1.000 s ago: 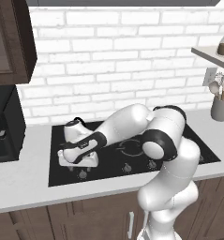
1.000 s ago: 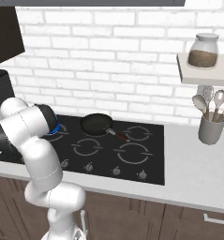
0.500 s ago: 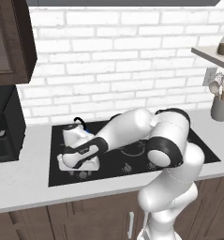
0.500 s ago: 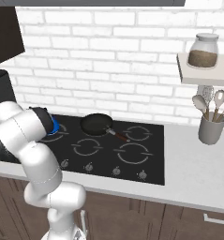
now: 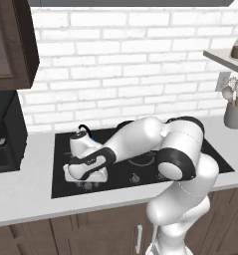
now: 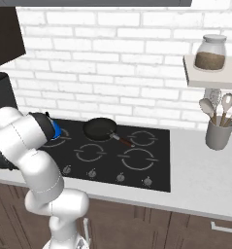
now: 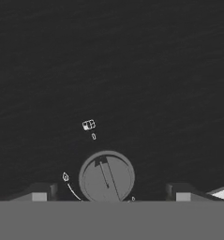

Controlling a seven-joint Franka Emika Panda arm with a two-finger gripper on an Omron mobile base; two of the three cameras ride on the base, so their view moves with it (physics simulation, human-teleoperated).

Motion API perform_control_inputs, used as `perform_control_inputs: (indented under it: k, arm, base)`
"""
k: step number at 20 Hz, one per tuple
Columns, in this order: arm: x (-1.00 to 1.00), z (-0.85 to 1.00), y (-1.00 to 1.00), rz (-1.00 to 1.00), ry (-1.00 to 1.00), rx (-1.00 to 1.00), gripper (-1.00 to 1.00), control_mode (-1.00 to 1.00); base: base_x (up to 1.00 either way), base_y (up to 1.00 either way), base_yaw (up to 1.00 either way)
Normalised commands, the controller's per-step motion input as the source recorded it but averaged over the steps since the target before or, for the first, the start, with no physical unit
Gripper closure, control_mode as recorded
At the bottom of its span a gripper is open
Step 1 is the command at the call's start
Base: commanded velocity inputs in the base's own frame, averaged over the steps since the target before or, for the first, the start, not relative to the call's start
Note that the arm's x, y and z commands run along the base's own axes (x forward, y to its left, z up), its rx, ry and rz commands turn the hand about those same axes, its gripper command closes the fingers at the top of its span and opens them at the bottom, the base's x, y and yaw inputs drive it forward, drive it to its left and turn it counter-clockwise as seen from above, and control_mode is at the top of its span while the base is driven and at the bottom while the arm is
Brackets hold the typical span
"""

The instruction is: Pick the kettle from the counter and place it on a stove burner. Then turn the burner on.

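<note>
A black frying pan [image 6: 101,129] sits on the rear middle ring of the black glass cooktop [image 6: 156,165], its handle pointing toward the front right. To the right, on the pale worktop [image 6: 205,180], a grey holder of utensils [image 6: 218,133] stands under a wall shelf [image 6: 212,78] that carries a lidded jar [image 6: 210,52]. At the far left of the worktop stands a dark appliance [image 5: 5,132], below a dark wall cabinet [image 5: 11,45]. The arm's white forearm lies low across the left half of the cooktop and hides much of it in the left base view.

The kettle [image 5: 82,142] is on the cooktop's rear left ring, right behind the hand; from the left its blue body is mostly hidden, with a thin dark arched handle on top, while from the right only a bright-blue sliver [image 6: 56,130] shows past the arm.

The claw [image 7: 108,191] points down at the front left of the cooktop, its fingers [image 7: 41,192] standing apart on either side of a round grey knob [image 7: 107,177] with a pointer line; they are not touching it as far as can be told. Small white burner symbols [image 7: 89,124] are printed on the glass beyond the knob.

The front row of knobs [image 6: 120,177] runs close to the cooktop's front edge, with a strip of bare worktop before the drop. The right rings [image 6: 137,159] lie open.
</note>
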Motion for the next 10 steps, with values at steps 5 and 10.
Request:
perform_control_inputs:
  k: [5,10]
  arm:
    - [0.06,0.00,0.00,0.00,0.00,0.00,1.00,-1.00]
    - [0.00,0.00,0.00,0.00,0.00,0.00,1.00,-1.00]
  base:
    - [0.00,0.00,0.00]
    - [0.00,0.00,0.00]
